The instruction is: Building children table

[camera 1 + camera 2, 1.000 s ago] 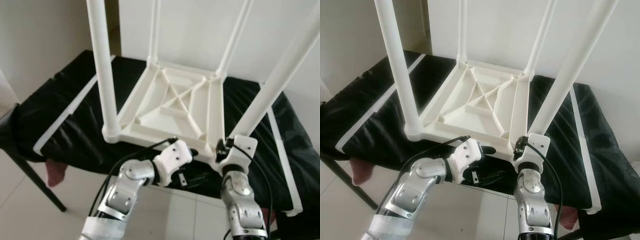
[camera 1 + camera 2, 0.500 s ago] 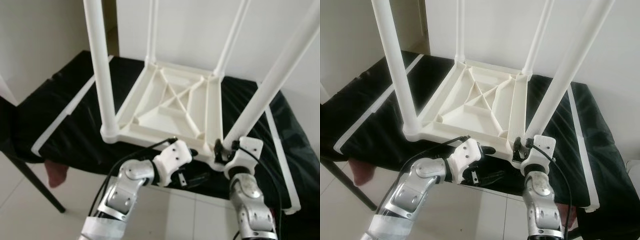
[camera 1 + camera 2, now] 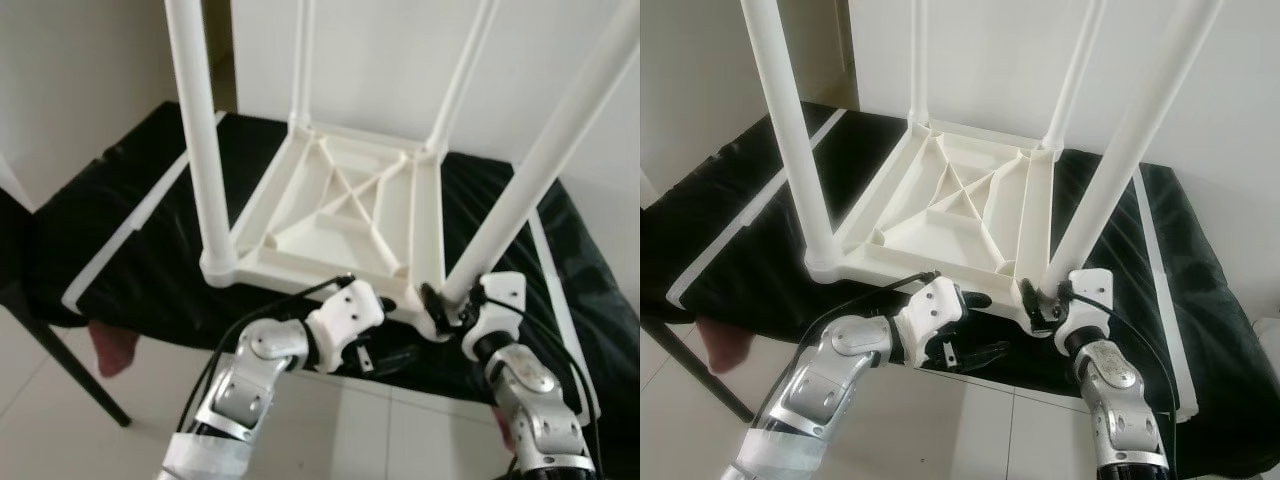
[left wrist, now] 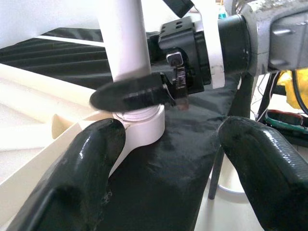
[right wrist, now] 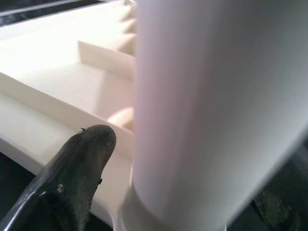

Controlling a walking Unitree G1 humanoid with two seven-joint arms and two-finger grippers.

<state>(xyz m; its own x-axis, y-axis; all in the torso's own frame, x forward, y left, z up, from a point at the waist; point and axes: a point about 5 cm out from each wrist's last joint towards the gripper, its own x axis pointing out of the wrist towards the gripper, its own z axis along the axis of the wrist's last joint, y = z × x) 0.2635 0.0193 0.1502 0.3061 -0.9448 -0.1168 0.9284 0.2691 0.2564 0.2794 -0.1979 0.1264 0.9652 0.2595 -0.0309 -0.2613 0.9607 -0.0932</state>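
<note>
The right gripper [image 3: 1040, 303] is open around the base of the near-right leg [image 3: 1110, 165] where it enters its corner socket, at about five o'clock in the head views; the left gripper [image 4: 163, 139] hangs spread wide and empty just below the tabletop's near edge, at six o'clock. The risk, as I judge it, is a crooked twist: the leg leans outward toward one o'clock, so turning it off-axis could jam it or drag the upturned children's table [image 3: 340, 215] off the near edge. The table lies legs-up at centre on a black cloth-covered surface [image 3: 130, 210] with white strips. White tiled floor [image 3: 60, 420] lies below, plain white wall [image 3: 390, 50] at twelve o'clock.
</note>
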